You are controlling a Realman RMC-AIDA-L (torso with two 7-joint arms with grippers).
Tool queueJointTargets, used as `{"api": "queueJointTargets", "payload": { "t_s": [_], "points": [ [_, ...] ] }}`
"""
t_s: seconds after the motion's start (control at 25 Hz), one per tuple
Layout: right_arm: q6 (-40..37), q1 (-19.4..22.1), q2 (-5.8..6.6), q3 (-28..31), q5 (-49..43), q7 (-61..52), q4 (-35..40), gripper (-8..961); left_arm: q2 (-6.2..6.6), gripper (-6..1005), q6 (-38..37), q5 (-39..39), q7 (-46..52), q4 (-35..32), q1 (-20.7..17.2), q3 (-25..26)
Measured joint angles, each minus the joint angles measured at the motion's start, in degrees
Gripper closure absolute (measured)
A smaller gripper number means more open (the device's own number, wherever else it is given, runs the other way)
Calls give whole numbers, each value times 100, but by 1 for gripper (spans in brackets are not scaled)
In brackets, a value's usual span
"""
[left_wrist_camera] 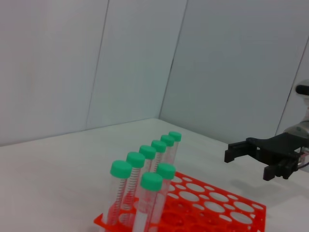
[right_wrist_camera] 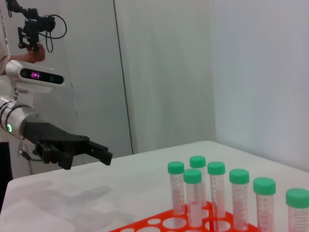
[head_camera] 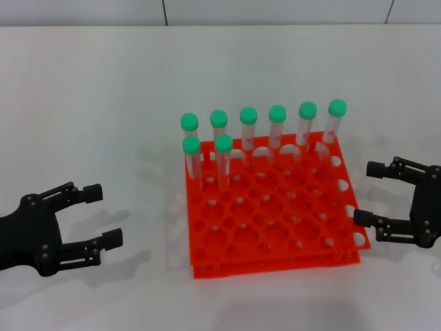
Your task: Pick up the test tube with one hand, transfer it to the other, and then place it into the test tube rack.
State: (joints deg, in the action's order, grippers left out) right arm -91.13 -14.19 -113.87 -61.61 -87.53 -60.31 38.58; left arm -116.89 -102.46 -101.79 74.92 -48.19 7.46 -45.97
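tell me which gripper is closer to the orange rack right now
The right gripper: its fingers sit beside the rack, at its right edge. The left gripper is farther off, with bare table between.

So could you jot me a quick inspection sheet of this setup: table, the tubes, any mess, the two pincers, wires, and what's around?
Surface: white table, bare around the rack.
Job's things: orange-red test tube rack at centre; eight green-capped tubes stand upright in it, six along the far row, two in the next row at the robot's left end. No tube lies loose.
Clutter: nothing seen.
Grippers: left pincer open, empty, beside the rack on the robot's left; right pincer open, empty, close to the rack's right edge.
Cables: thin wires by the right pincer's wrist.
Surroundings: pale wall panels; the robot's left arm shows in the right wrist view.
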Motion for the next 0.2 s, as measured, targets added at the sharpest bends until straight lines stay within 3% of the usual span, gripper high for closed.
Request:
{"api": "queueJointTargets", "payload": {
  "t_s": [0.2],
  "points": [
    [26, -40, 45, -1, -138, -41, 0, 205, 2, 107, 38, -1, 20, -2, 21, 0]
  ]
}}
